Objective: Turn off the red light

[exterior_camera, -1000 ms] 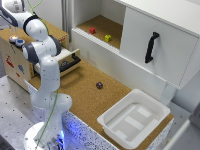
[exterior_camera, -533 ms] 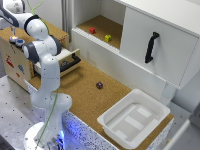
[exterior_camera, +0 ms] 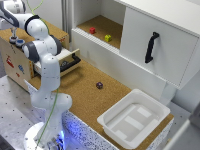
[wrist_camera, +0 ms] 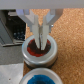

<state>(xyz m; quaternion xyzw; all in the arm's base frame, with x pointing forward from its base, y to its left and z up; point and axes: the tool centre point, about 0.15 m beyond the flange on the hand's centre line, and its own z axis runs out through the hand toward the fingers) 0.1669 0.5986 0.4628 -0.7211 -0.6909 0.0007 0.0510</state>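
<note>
**Gripper down on the red light**

While the white arm (exterior_camera: 42, 60) folds back over itself at the exterior view's left, its gripper (exterior_camera: 13, 39) hangs above the top of the wooden box (exterior_camera: 15, 62), up around ten o'clock in that picture. The fingertips are too small there to read, so whether they are apart or together cannot be told from this view. Just below them sits a round button (exterior_camera: 19, 43), too small and blurred here to give its colour. A drawer (exterior_camera: 67, 59) stands pulled out of the box. Out on the cork table (exterior_camera: 85, 95) lies a small dark cube (exterior_camera: 99, 85) near the centre, and a white tray (exterior_camera: 134, 117) rests at five o'clock. Up in the open cabinet (exterior_camera: 150, 30) at twelve o'clock, a red cube (exterior_camera: 92, 30) and a yellow cube (exterior_camera: 108, 38) sit near each other, apart from one another. A black handle (exterior_camera: 151, 47) marks the cabinet door.

Now the wrist view, and here it is close! The gripper (wrist_camera: 42, 46) has its two fingers (wrist_camera: 47, 37) drawn narrow, tips meeting right on the dark centre of the red light (wrist_camera: 33, 50), holding nothing. The pale rim rings the tips. Just beside it, touching or nearly so, sits the blue button (wrist_camera: 40, 77).
</note>
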